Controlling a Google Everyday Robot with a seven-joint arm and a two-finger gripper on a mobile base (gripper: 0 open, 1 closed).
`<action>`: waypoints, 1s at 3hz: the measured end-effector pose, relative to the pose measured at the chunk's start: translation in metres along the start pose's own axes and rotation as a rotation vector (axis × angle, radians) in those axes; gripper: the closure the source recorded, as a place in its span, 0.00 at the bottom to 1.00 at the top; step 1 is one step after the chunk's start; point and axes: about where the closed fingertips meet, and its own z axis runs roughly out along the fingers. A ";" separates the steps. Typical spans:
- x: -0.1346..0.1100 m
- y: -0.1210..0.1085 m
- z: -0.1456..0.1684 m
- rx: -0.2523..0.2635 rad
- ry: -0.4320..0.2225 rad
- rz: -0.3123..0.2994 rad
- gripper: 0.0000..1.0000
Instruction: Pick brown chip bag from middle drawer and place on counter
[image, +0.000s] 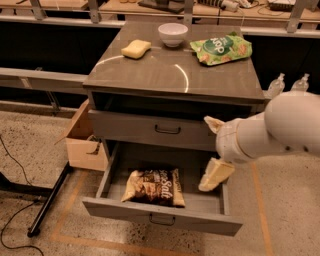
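Observation:
The brown chip bag (154, 187) lies flat in the open middle drawer (165, 215), left of its centre. The drawer is pulled out at the bottom of the grey cabinet. My gripper (216, 175), cream coloured on the end of the white arm, hangs over the drawer's right part. It points down and left, to the right of the bag and apart from it. The counter (175, 75) is the glossy cabinet top above.
On the counter sit a green chip bag (220, 49), a white bowl (173, 34) and a yellow sponge (136, 48). A shut drawer (150, 130) is above the open one. A cardboard box (82, 140) stands left of the cabinet, and two bottles (275, 85) stand to its right.

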 end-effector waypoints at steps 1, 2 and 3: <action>-0.003 -0.020 -0.001 0.078 -0.014 0.004 0.00; -0.003 -0.020 -0.001 0.078 -0.014 0.003 0.00; -0.003 -0.011 0.032 0.056 -0.049 -0.041 0.00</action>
